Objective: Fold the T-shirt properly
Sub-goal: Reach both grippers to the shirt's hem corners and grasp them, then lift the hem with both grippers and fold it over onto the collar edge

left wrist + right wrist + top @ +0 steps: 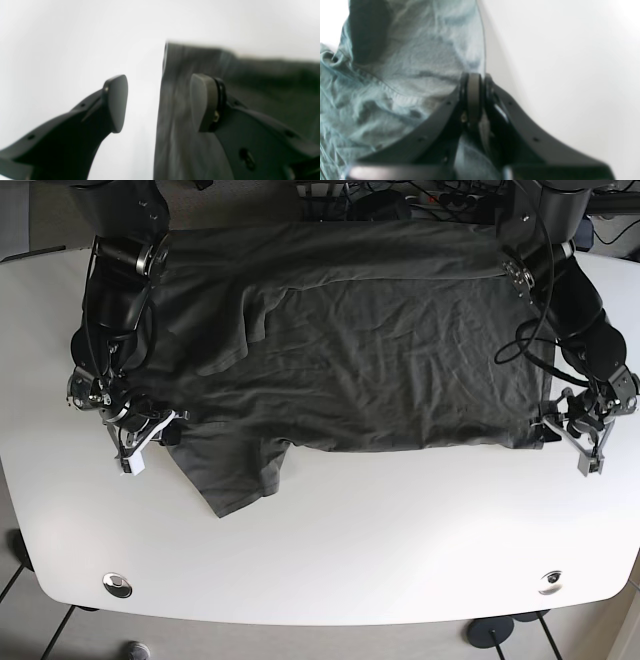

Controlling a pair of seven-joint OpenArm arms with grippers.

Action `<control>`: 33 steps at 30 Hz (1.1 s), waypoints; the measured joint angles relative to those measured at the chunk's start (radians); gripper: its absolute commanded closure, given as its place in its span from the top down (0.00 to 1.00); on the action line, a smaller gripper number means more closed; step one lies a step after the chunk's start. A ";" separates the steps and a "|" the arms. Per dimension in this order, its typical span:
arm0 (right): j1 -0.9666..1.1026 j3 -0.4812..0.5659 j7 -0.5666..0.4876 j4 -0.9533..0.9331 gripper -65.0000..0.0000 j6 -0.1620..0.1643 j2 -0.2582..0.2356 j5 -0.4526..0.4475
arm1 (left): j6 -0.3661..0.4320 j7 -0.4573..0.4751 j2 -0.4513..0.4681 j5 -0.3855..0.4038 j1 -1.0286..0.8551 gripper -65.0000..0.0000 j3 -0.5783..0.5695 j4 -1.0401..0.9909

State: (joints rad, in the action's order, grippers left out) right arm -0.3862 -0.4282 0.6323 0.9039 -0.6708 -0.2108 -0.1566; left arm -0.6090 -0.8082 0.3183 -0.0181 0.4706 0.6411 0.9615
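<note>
A dark grey T-shirt (360, 350) lies spread flat across the white table (350, 540), with one sleeve (235, 475) sticking out toward the front left. My right gripper (158, 430) is at the shirt's left front edge. In the right wrist view it (475, 85) is shut on the fabric (407, 62) edge. My left gripper (560, 430) is at the shirt's right front corner. In the left wrist view it (160, 102) is open, with one finger above the shirt (180, 112) and the other over bare table.
The table's rounded front edge runs along the bottom of the base view, with two round metal fittings (117, 583) (549, 581) near it. Cables (400, 198) lie behind the far edge. The shirt's far hem reaches the back edge.
</note>
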 measured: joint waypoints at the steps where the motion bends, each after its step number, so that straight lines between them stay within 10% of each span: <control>1: 0.000 -0.005 0.000 0.000 0.03 0.000 0.005 0.000 | 0.000 0.035 0.005 0.002 0.018 0.57 0.000 -0.050; 14: 0.000 -0.006 -0.004 0.000 0.03 -0.002 0.026 -0.004 | -0.005 0.188 0.026 0.030 0.102 0.56 -0.006 -0.352; 19: 0.000 -0.006 -0.004 0.000 0.03 -0.002 0.026 -0.004 | -0.004 0.229 0.023 0.021 0.090 0.03 -0.006 -0.357; 33: 0.006 -0.005 0.146 0.306 0.03 -0.003 0.026 0.008 | -0.084 0.040 -0.003 0.024 0.108 0.01 0.000 -0.107</control>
State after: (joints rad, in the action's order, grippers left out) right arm -0.3805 -0.4328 0.7784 1.2095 -0.6739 -0.1844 -0.1482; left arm -0.6933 -0.7685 0.3149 0.0059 0.5785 0.6407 0.8547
